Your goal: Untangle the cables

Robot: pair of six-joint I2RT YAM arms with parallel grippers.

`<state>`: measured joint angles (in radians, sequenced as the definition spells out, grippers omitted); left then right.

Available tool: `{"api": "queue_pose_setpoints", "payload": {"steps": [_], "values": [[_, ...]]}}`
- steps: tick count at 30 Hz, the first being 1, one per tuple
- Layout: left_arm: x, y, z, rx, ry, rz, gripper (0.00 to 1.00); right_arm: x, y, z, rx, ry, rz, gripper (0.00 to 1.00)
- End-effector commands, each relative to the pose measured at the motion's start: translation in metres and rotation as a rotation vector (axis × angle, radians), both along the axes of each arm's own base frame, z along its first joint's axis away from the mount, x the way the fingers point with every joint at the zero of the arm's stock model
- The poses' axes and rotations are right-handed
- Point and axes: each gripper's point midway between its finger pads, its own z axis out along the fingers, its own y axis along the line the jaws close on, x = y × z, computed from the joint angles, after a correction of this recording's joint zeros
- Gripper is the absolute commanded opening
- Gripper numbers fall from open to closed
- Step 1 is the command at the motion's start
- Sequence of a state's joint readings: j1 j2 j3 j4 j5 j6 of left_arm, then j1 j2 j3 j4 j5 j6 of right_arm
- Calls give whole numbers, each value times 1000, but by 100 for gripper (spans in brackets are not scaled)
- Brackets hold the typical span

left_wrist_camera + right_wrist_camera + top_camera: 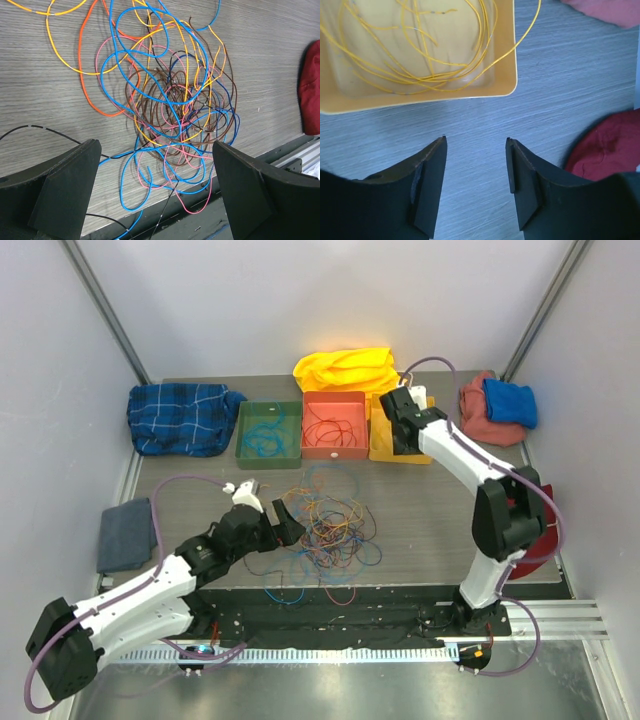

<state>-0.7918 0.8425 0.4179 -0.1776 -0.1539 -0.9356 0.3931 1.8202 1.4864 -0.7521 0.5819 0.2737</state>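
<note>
many thin cables [170, 115], tangled, multicoloured loops

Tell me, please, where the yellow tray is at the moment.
In the top view the yellow tray is the rightmost of three in the far row, directly beside the orange tray, with the right gripper hovering at its edge.

One cable tangle [175, 120] ahead of left fingers [65, 185]; three trays, green [268, 451], red [334, 451], amber [420, 100], the amber just ahead of right fingers [427, 185]; six cloths: plaid [180, 418], yellow [345, 368], pink [478, 415], blue [510, 403], grey [125, 533], maroon [607, 145].
</note>
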Motion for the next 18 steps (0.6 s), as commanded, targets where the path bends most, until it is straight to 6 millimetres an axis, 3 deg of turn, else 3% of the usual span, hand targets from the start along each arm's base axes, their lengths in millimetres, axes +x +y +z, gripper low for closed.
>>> {"api": "queue_pose_setpoints", "payload": {"steps": [1,2,3,5,6,7,9,10,13,18], "values": [[3,-3,11,-45,-40,0,100,-6,46,47,178,-221,80,56],[3,-2,10,-42,-41,7,100,-18,79,48,232,-209,181,56],[4,1,9,-38,-45,24,100,-27,100,53,260,-227,243,56],[4,4,11,-36,-50,35,100,-49,126,40,266,-203,330,56],[5,7,11,-32,-52,49,100,-65,158,38,311,-205,415,56],[5,12,11,-20,-56,69,100,-79,164,29,333,-189,441,56],[7,20,12,-2,-60,103,100,-98,196,24,454,-191,497,56],[11,28,14,14,-75,149,100,-110,199,13,476,-170,512,56],[10,52,16,72,-74,240,100,-123,218,7,526,-181,552,56],[13,89,36,114,-145,388,100,-121,235,13,537,-226,600,55]]}}
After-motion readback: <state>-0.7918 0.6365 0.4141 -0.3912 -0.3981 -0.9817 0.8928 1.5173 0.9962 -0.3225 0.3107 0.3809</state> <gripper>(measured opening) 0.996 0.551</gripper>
